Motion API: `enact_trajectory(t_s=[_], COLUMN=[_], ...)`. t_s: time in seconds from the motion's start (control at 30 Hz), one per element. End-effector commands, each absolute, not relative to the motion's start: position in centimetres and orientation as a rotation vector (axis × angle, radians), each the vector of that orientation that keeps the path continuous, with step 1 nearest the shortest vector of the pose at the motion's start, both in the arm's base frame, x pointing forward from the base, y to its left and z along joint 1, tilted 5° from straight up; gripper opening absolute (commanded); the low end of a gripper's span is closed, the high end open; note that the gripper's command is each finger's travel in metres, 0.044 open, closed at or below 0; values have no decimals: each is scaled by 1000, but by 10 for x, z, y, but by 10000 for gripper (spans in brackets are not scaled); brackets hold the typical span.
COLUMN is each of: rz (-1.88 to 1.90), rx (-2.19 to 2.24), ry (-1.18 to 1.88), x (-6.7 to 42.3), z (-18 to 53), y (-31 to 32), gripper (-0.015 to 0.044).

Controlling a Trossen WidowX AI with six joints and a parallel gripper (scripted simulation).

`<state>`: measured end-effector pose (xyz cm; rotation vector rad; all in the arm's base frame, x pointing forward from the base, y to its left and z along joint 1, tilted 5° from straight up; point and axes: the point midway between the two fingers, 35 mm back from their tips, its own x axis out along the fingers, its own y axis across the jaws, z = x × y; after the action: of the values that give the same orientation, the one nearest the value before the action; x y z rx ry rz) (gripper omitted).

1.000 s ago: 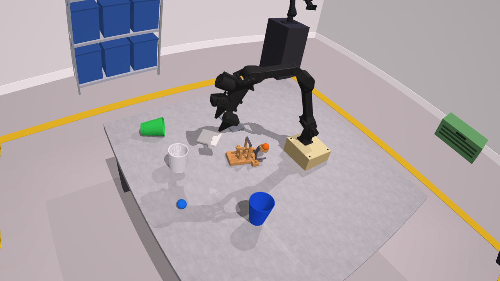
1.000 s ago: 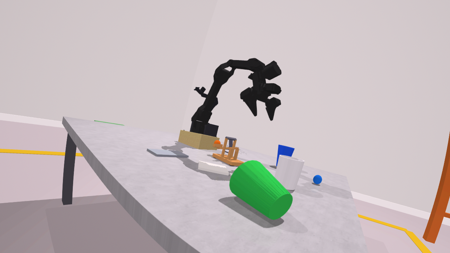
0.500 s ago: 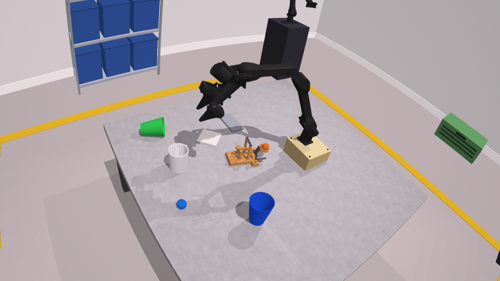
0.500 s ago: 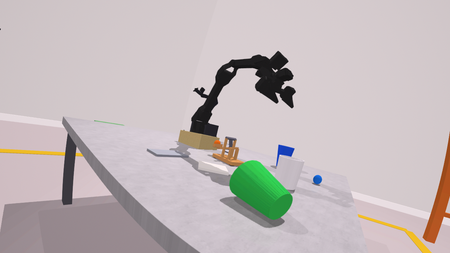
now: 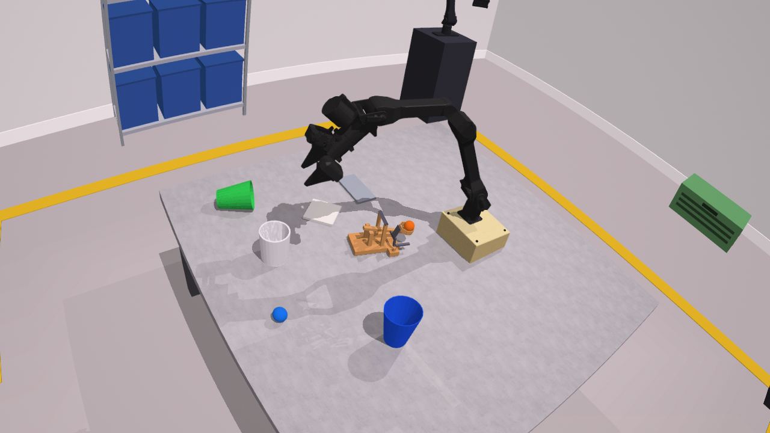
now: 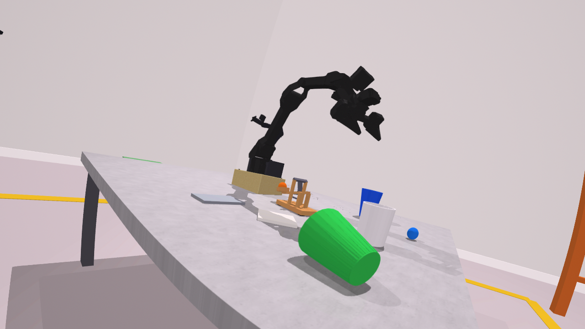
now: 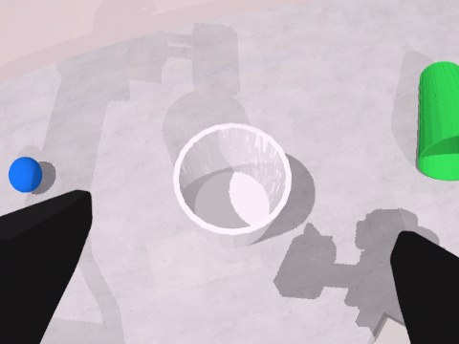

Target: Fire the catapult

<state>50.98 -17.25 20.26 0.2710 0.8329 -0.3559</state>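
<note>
The wooden catapult (image 5: 373,239) (image 6: 297,198) stands mid-table with an orange ball (image 5: 409,225) (image 6: 282,184) in its cup. The white mug (image 5: 274,242) (image 6: 376,223) (image 7: 232,182) stands upright and empty to the catapult's left. My gripper (image 5: 316,168) (image 6: 368,130) (image 7: 249,229) is open and empty. It hangs high in the air between the catapult and the mug. In the wrist view its two black fingers frame the mug from above.
A green cup (image 5: 236,195) (image 6: 338,246) (image 7: 439,121) lies on its side. A blue cup (image 5: 401,320) (image 6: 370,198) stands upright near the front. A blue ball (image 5: 279,314) (image 6: 412,233) (image 7: 25,174) lies loose. A white tile (image 5: 322,211) (image 6: 277,217) and a grey tile (image 5: 357,187) (image 6: 216,198) lie flat.
</note>
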Motion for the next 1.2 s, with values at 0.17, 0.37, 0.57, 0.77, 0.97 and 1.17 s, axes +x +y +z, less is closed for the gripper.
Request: enact_trajectory(t_s=[0.17, 0.37, 0.57, 0.77, 0.97, 1.17], rz=[-364, -364, -364, -363, -324, -271], rx=[274, 274, 274, 271, 171, 51], ry=[836, 836, 836, 839, 953, 1078], x=[508, 508, 508, 508, 496, 479], z=[200, 200, 200, 200, 177, 154], y=[-175, -175, -175, -174, -150, -124], gripper=[230, 72, 0, 0, 0, 0])
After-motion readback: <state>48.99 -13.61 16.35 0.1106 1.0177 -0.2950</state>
